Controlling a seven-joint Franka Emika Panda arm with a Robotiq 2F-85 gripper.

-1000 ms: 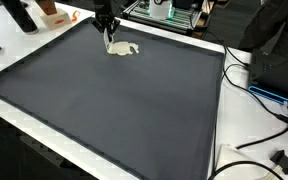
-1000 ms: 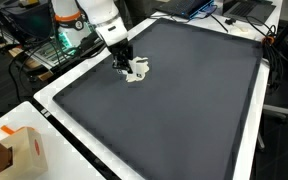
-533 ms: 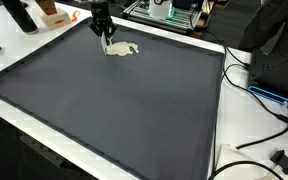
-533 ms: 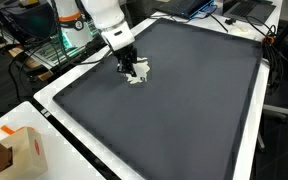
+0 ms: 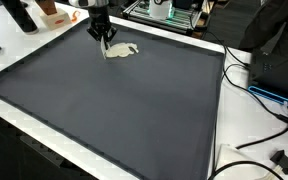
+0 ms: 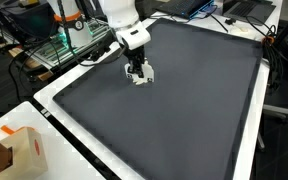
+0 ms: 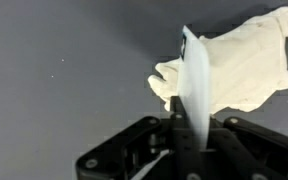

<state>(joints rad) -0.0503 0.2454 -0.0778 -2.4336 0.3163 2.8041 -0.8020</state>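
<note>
A flattened piece of off-white dough (image 5: 126, 50) lies near the far edge of a dark grey mat (image 5: 114, 105); in an exterior view the dough (image 6: 142, 76) sits just under the arm. My gripper (image 5: 105, 40) (image 6: 137, 70) hangs over the dough's end, shut on a thin white plate. In the wrist view the plate (image 7: 242, 62) runs from over the dough into my gripper (image 7: 189, 135), whose jaws are pressed together on it. The dough still rests on the mat.
The mat (image 6: 194, 110) covers a white table. A cardboard box (image 6: 12, 152) stands at one corner, an orange object (image 5: 52, 15) and a dark bottle (image 5: 20, 16) at the same one. Cables (image 5: 256, 95) and a black part (image 5: 281, 160) lie along the table's side.
My gripper has moved sideways over the mat and slightly down with the thin white plate. The dough has barely shifted.
</note>
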